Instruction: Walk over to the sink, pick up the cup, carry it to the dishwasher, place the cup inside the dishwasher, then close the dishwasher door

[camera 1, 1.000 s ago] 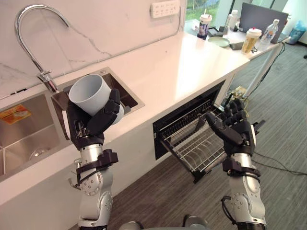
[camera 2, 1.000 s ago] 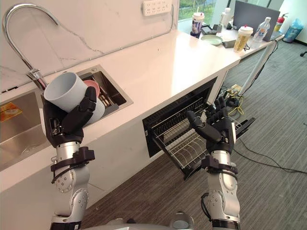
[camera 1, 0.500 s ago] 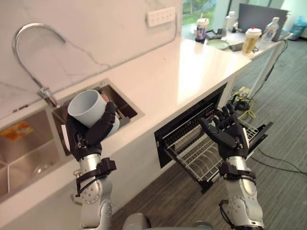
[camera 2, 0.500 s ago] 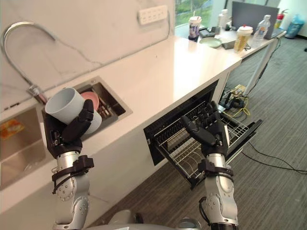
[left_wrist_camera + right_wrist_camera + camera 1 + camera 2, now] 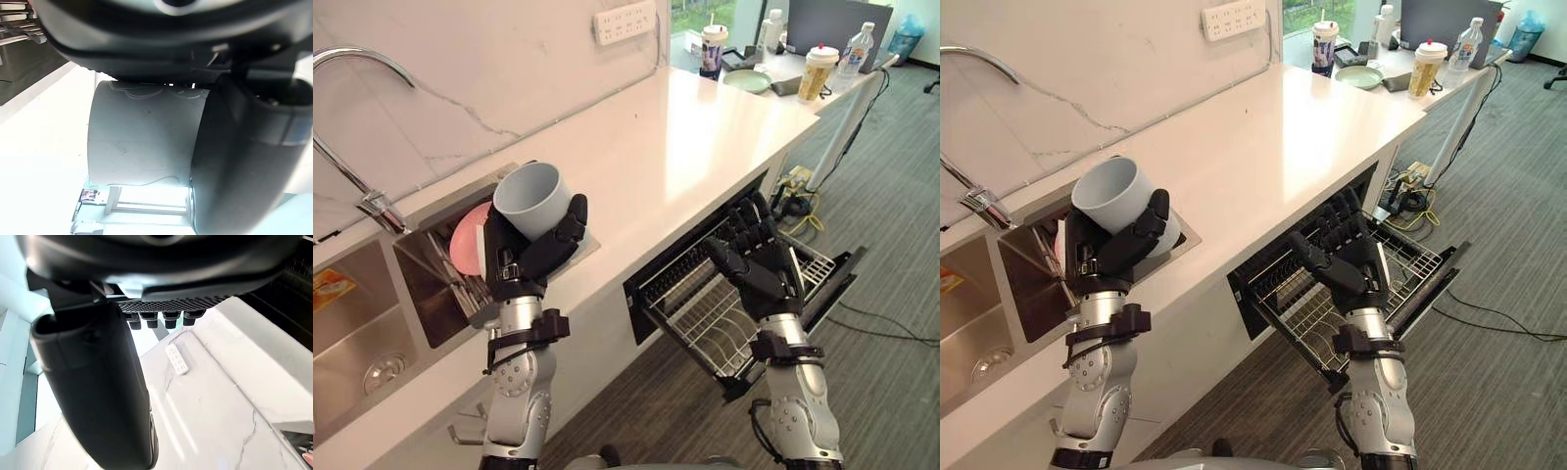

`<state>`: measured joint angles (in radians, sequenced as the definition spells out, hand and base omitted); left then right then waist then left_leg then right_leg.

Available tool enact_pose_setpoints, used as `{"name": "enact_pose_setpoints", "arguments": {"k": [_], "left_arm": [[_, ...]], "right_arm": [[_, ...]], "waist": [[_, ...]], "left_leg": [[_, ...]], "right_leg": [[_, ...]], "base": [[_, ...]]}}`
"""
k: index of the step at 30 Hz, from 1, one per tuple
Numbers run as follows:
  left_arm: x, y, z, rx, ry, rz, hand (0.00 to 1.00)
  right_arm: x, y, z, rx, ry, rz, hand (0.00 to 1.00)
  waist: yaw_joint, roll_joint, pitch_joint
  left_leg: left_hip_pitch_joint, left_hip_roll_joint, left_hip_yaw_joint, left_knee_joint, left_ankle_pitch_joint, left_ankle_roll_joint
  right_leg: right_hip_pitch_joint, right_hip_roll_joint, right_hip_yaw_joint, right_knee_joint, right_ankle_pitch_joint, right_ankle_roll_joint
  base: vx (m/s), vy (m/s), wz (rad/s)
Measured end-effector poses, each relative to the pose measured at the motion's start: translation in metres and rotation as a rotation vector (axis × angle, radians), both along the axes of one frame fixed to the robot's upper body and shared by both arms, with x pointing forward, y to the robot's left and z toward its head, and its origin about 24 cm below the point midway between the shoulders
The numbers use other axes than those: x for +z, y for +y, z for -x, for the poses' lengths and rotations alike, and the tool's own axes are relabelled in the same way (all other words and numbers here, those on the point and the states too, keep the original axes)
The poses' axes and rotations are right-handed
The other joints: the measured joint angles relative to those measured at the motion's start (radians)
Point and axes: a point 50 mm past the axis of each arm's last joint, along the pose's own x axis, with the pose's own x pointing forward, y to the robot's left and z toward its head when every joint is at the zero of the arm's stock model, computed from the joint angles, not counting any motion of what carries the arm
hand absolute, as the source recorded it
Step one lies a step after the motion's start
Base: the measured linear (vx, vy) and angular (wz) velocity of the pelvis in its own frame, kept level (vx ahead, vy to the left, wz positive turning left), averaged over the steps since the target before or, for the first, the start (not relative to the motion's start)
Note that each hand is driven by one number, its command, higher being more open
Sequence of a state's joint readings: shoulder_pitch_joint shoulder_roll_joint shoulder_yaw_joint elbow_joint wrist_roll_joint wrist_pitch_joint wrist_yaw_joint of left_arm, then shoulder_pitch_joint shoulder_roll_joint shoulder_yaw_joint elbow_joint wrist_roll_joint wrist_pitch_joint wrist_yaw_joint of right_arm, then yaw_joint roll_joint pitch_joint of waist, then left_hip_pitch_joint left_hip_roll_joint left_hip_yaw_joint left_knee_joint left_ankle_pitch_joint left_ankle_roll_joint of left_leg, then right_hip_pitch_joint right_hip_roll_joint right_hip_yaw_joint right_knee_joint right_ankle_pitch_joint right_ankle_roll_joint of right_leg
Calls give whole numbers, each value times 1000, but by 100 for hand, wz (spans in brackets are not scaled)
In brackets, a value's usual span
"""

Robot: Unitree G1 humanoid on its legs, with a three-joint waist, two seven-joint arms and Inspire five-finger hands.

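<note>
My left hand [image 5: 530, 262] is shut on a pale grey cup [image 5: 530, 199], held mouth-up and tilted above the right edge of the sink [image 5: 372, 313]. The cup's side [image 5: 146, 139] sits close against the curled fingers in the left wrist view. My right hand [image 5: 760, 274] is raised, open and empty, in front of the open dishwasher [image 5: 705, 264]. Its wire rack [image 5: 720, 318] is pulled out and its door [image 5: 837, 284] hangs down.
A pink plate [image 5: 468, 240] stands in the sink's drying section. A chrome tap [image 5: 352, 127] arches over the sink. The white worktop [image 5: 695, 127] runs right to a desk with drink cups [image 5: 818, 73] and a bottle [image 5: 858, 49]. Cables [image 5: 803, 206] lie on grey carpet.
The camera has shifted right along the counter. My left hand with the cup has moved right, from over the sink to its right edge. My right hand stays open.
</note>
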<state>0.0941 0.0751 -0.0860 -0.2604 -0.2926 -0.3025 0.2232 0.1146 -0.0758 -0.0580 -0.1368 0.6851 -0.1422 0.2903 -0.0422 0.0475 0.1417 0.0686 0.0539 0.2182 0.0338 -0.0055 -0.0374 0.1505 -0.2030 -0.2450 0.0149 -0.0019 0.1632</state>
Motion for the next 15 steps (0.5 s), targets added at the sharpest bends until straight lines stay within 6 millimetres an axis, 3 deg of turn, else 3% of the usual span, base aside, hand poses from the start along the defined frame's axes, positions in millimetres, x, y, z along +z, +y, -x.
{"name": "enact_pose_setpoints", "arguments": {"k": [8, 15], "left_arm": [[-13, -8, -10, -31, 59, -108, 0], [-2, -15, -26, -21, 7, -262, 0]], "right_arm": [[26, 18, -7, 167, -141, -51, 100], [46, 23, -18, 292, -199, -6, 100]], "waist": [[0, -19, -11], [-6, -19, -13]], "left_leg": [[1, -13, 31, -21, 18, 14], [24, -22, 43, -107, 77, 15]], "right_leg": [[-16, -8, 1, -21, 23, -2], [-34, -3, 7, -32, 33, -16]], "base": [[-67, 25, -11], [-73, -2, -5]]}}
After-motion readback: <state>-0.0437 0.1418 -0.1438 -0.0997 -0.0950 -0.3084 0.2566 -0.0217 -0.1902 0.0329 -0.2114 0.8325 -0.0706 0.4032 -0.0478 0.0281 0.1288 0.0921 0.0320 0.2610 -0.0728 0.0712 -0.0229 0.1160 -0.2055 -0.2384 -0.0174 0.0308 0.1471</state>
